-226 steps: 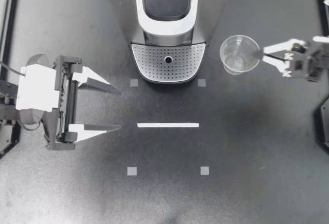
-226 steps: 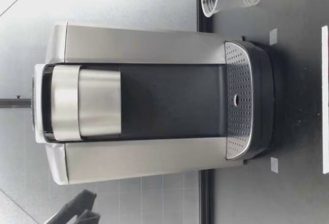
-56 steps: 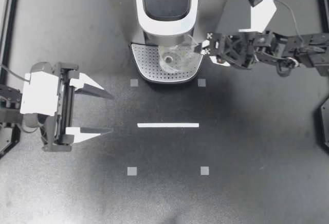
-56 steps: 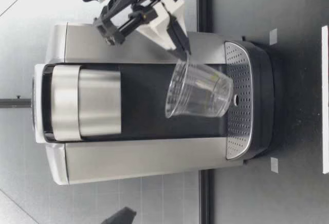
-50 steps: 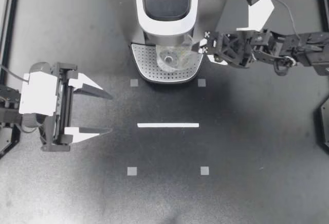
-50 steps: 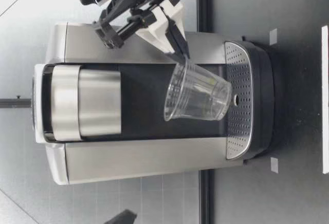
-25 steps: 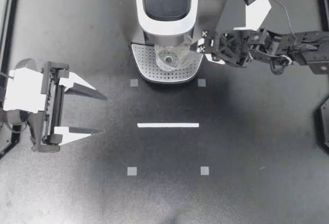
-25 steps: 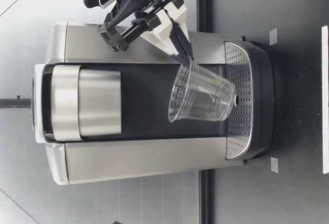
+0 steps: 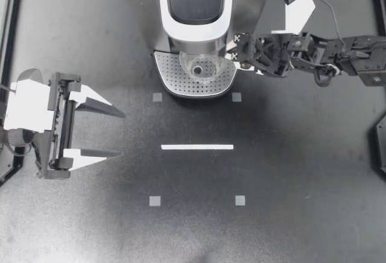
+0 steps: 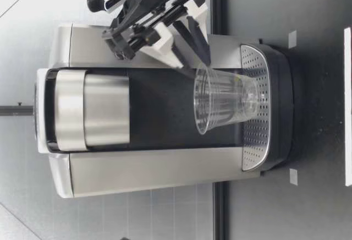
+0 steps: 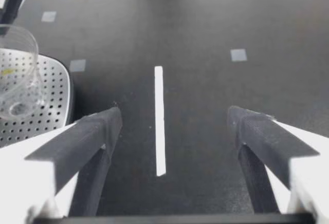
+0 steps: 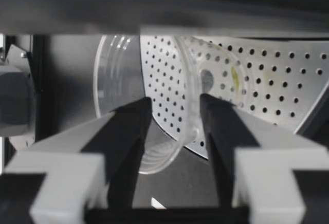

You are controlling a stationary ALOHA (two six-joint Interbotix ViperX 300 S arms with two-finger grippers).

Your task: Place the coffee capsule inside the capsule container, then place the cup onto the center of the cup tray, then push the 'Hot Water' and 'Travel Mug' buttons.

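Black table [image 9: 301, 184]; coffee machine [image 9: 196, 9] overhangs cup [image 9: 202, 67], right pincer [image 9: 232, 53] alongside.

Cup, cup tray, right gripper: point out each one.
cup [image 10: 225, 101], low view, on its clear side wall.
cup tray [image 9: 168, 73], top view, on bare perforated plate beside the cup.
right gripper [image 9: 231, 55], top view, midway between its fingertips at the cup's rim.

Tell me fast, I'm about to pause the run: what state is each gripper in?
Left gripper: open, empty.
Right gripper: open, the cup wall between its fingers, cup standing on the cup tray.
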